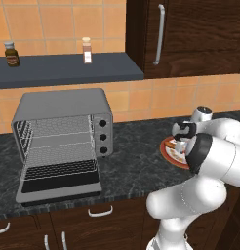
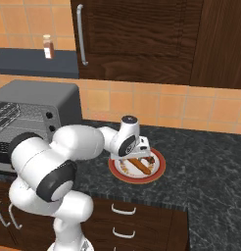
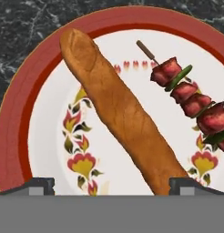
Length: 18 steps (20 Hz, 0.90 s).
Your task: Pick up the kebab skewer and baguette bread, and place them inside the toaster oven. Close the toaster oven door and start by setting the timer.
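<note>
Dark marbled surface (image 2: 210,162) carries a red-rimmed plate (image 3: 22,113) where the baguette bread (image 3: 118,109) and kebab skewer (image 3: 191,98) lie apart; the pincer (image 3: 111,184) hovers above, spread wide and empty.

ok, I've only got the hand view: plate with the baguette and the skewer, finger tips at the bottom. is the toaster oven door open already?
Observer: Yes. In the left base view the toaster oven door lies folded down flat in front of the toaster oven, racks exposed.
Operator: which side of the plate is the oven?
Observer: Left of the plate on the same dark counter, with bare counter between them.
Operator: how's the gripper sitting over the food?
Observer: The gripper is open and low over the plate, above the baguette bread; I can't tell from the base views whether it touches.
</note>
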Motion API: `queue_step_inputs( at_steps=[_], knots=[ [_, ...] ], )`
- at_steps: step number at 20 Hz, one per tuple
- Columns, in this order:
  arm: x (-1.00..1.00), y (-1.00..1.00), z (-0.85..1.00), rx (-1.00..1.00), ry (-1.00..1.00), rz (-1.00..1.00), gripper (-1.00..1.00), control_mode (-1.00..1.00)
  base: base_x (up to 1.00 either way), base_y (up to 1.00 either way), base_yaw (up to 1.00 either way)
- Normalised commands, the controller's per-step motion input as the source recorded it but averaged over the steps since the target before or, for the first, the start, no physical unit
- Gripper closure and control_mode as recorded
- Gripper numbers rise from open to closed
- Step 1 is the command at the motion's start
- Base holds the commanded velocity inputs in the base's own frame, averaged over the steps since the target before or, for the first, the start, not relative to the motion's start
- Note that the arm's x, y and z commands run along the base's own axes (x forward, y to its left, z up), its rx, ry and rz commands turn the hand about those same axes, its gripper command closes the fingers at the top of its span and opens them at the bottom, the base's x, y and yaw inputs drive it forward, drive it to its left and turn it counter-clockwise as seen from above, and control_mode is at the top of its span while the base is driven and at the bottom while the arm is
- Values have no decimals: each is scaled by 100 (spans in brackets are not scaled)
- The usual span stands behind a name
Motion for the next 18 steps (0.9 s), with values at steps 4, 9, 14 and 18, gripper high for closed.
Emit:
queue_step_inputs(
  at_steps=[4, 9, 14, 18],
  knots=[
    [31, -15, -28, 0, 0, 6, -100, -100, 0, 0, 0],
    [33, -7, -27, 0, 0, 5, -100, -100, 0, 0, 0],
    [31, -9, -29, 0, 0, 5, -100, -100, 0, 0, 0],
    [-1, 2, -25, -1, -1, 5, 100, -100, 0, 0, 0]
  ],
)
